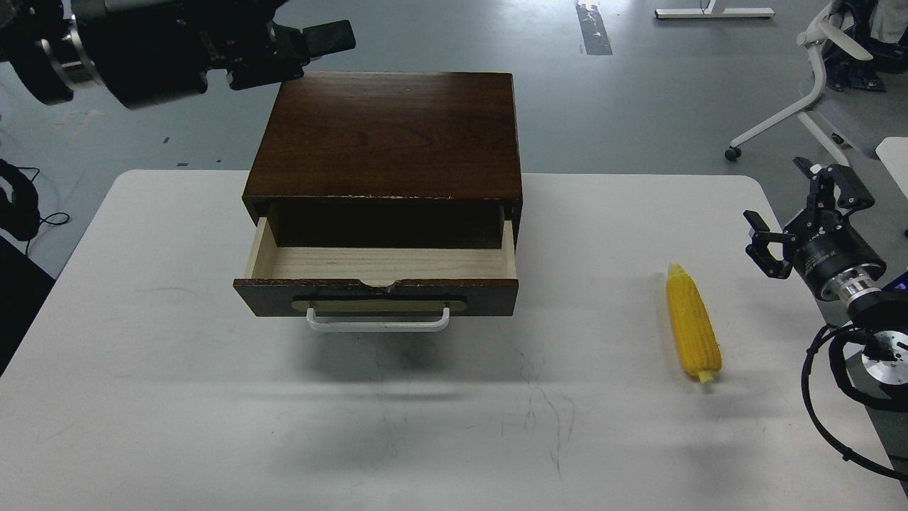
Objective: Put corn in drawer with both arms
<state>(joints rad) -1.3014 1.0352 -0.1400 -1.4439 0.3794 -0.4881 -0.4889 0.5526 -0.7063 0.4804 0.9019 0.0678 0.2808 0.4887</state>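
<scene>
The corn [692,323] lies on the white table [177,397] at the right, pale stub toward me. The drawer [376,280] of the dark brown box [386,131] is pulled out, and its pale wood inside is bare. The white bar handle [378,323] faces me. My left gripper [305,57] is raised high at the top left, above and left of the box's back corner, its fingers apart and empty. My right gripper [793,207] is open and empty at the table's right edge, right of the corn and apart from it.
Black cable loops [837,383] hang from my right arm at the table's right edge. A white wheeled chair base [794,106] stands on the grey floor behind the table at the right.
</scene>
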